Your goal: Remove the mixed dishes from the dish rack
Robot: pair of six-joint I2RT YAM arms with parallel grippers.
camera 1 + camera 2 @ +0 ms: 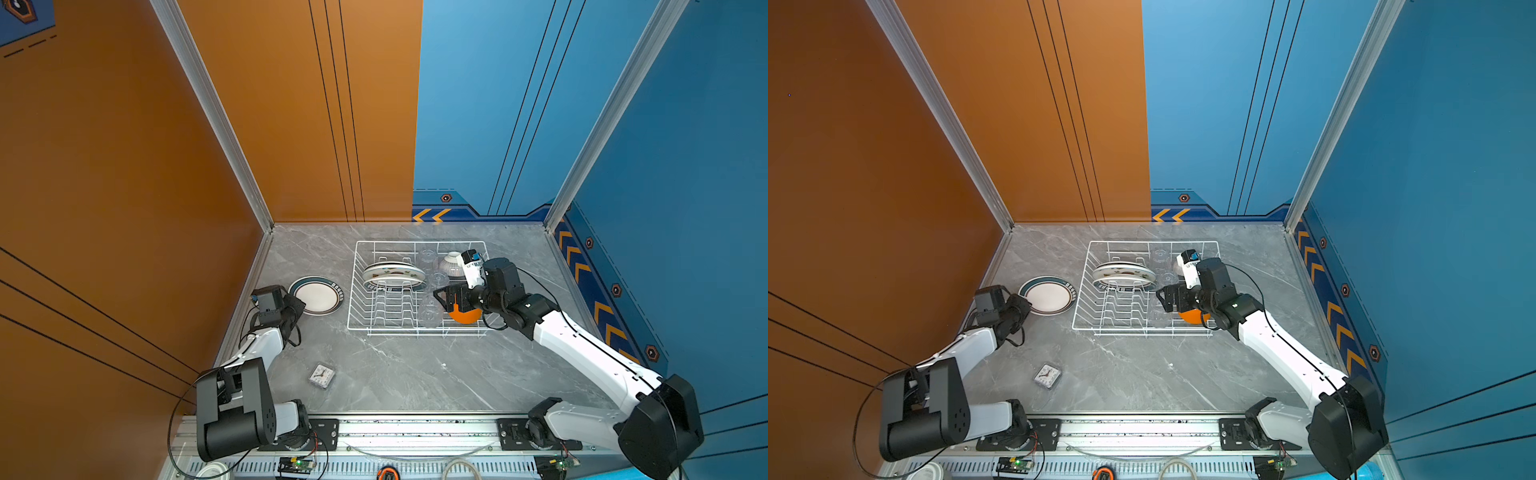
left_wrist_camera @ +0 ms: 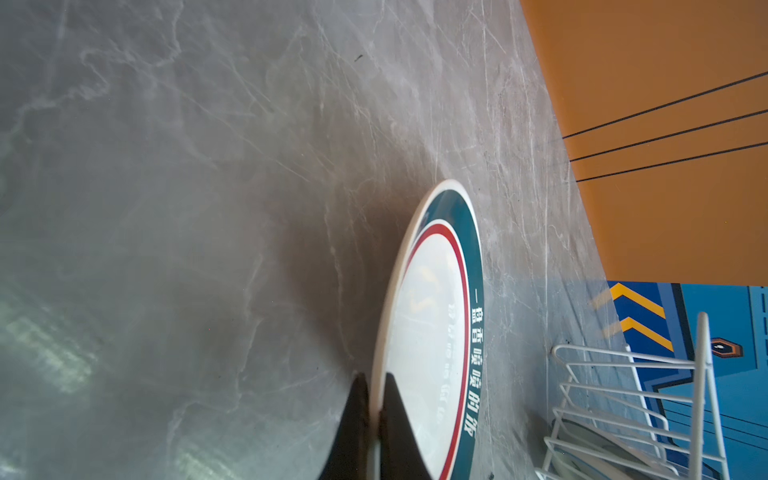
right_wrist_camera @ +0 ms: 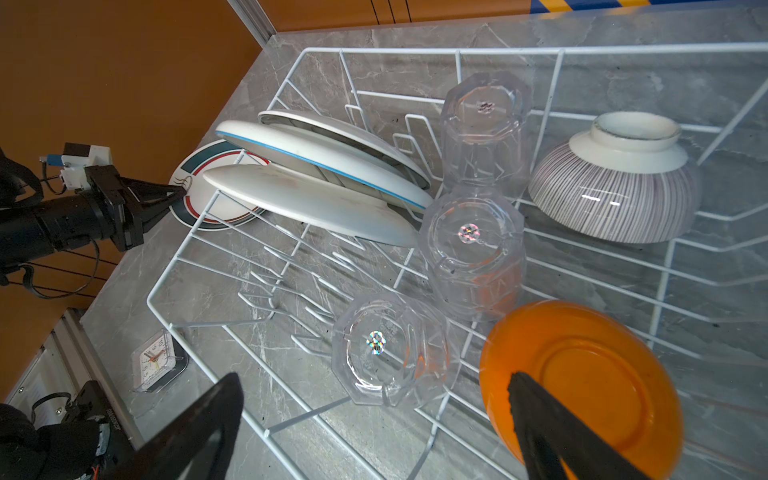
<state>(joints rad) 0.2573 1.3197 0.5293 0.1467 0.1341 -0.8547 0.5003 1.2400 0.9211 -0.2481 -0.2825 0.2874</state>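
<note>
Grey marble-veined worktop (image 1: 395, 374), white wire rack (image 3: 511, 50), glossy orange bowl (image 3: 590, 374), dark-striped white bowl (image 3: 615, 199), teal-and-red-rimmed white plate (image 1: 318, 295).

Rim of teal-banded plate (image 2: 428, 332): white Chinese characters 一盘香喷喷的饭. Face of clock (image 3: 158, 361): numerals 9, 10 legible.

Both top views look down from high above the near edge over the whole surface (image 1: 395, 374), while each wrist camera looks from close by, both catching the dish rack (image 3: 291, 270).

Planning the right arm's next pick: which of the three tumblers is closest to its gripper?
The tumbler at the row's front end, beside the orange bowl, just ahead of the open right gripper.
</note>
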